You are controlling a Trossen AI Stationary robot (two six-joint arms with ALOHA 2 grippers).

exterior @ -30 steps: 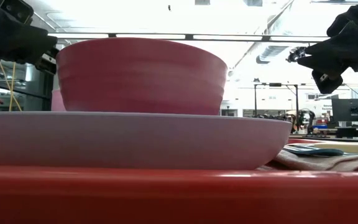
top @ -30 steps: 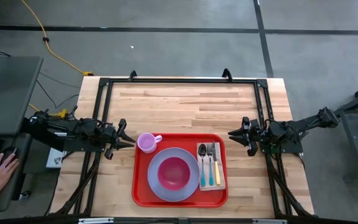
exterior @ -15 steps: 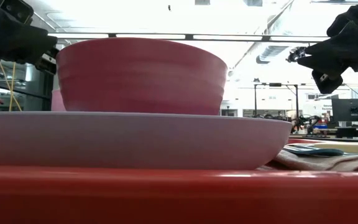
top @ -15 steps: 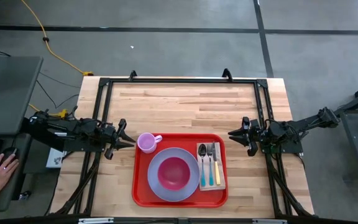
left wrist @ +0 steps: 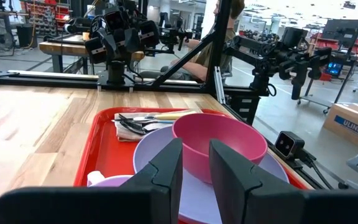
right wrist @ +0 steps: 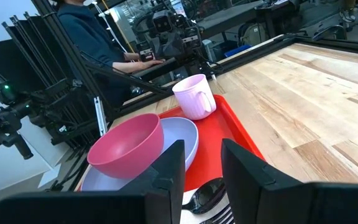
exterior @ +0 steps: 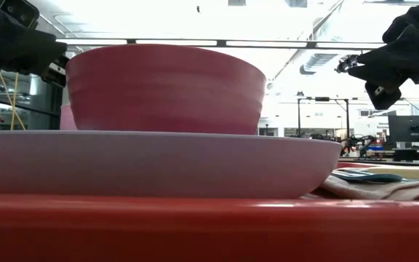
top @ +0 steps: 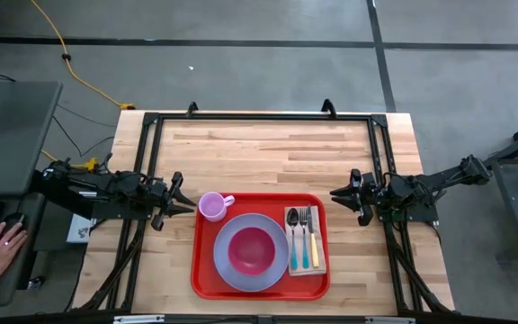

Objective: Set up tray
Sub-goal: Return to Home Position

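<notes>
On the table [top: 268, 153], the tray [top: 261, 293] lies between the grippers, touching neither. Left gripper [top: 185, 197] at its 10 o'clock, right gripper [top: 338, 195] at 2 o'clock; both parted, empty.

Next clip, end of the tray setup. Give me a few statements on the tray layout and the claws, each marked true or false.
1. The bowl sits in the plate on the tray. True.
2. The mug stands beside the napkin. False: it is at the tray's opposite end, by the left claw.
3. The fork lies between the spoon and the knife on the napkin. True.
4. The left claw grips the knife. False: it and the right claw are both open, empty and off to the tray's sides.
</notes>
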